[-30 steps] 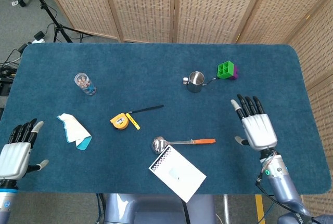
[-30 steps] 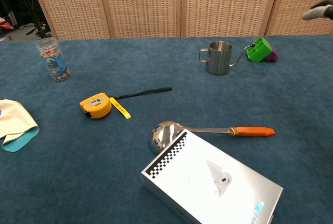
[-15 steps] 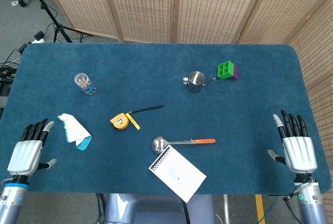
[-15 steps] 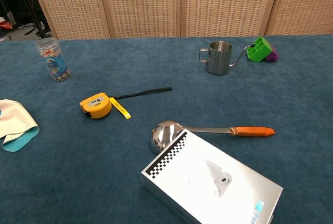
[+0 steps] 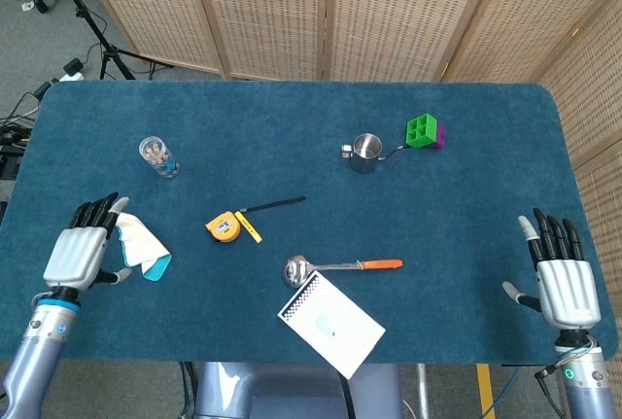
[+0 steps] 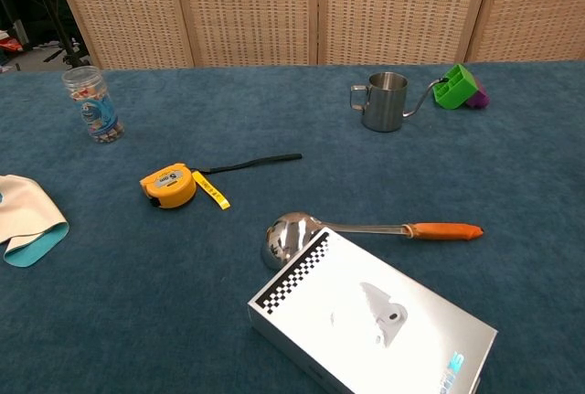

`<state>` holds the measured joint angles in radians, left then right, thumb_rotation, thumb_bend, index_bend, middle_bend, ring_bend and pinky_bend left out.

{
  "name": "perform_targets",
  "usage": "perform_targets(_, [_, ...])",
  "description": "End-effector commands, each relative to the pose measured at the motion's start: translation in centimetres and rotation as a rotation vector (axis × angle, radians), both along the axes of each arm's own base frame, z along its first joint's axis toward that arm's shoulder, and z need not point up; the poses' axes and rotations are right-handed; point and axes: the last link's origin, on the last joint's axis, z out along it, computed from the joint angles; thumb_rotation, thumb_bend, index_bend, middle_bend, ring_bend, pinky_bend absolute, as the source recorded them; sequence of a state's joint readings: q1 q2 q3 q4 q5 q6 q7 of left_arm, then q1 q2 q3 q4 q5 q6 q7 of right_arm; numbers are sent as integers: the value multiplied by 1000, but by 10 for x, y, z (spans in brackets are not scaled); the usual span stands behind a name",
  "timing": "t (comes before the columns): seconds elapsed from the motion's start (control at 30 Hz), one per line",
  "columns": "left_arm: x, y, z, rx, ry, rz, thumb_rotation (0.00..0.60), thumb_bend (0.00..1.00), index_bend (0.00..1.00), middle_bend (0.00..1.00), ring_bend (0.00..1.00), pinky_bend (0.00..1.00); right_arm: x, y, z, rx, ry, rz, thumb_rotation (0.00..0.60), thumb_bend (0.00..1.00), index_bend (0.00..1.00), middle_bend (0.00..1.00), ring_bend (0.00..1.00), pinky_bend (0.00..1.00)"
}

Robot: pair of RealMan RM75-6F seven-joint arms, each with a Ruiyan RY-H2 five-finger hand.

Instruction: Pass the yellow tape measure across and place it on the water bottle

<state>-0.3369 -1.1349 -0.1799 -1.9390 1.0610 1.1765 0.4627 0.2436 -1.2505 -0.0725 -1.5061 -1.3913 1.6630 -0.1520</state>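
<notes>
The yellow tape measure [image 5: 224,226] [image 6: 168,185] lies on the blue table left of centre, its short yellow tape tip sticking out and a black strap [image 5: 272,205] trailing to the right. A small clear water bottle [image 5: 157,157] [image 6: 92,104] stands upright further back on the left. My left hand [image 5: 86,247] hovers flat with its fingers apart at the near left, holding nothing, well left of the tape measure. My right hand [image 5: 562,278] is spread at the near right edge, also holding nothing. Neither hand shows in the chest view.
A white and teal cloth [image 5: 141,245] [image 6: 27,220] lies right beside my left hand. A ladle with an orange handle [image 5: 340,266] and a white box [image 5: 330,322] sit near the front centre. A steel cup [image 5: 365,154] and a green block [image 5: 423,131] stand at the back right.
My left hand has moved forward and rightward up to the cloth. My right hand moved right and a little back to the near right edge. The objects have not moved.
</notes>
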Motion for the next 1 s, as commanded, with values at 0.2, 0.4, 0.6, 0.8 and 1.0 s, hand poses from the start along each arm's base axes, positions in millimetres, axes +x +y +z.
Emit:
perform_targets(0.2, [47,47,-30,-126,-33,43,600,94,1,0,0,0,3,0,8,-7,-46,13,600,52,0,0,0,0])
perform_targets(0.4, [73,63,-63,-212,-14,50,600,98,27,0,0,0,0,1,13,-10,-72,5,600,53,0,0,0,0])
perform_targets(0.6, [87,70,-87,-251,10,71,600,102,47,0,0,0,-1,1,16,-12,-88,10,600,53,0,0,0,0])
perform_targets(0.8, [103,74,-107,-285,-4,100,600,113,80,0,0,0,-1,2,17,-7,-105,14,600,53,0,0,0,0])
perform_targets(1.0, [111,77,-123,-292,56,108,600,117,120,0,0,0,-1,5,20,-6,-121,25,600,53,0,0,0,0])
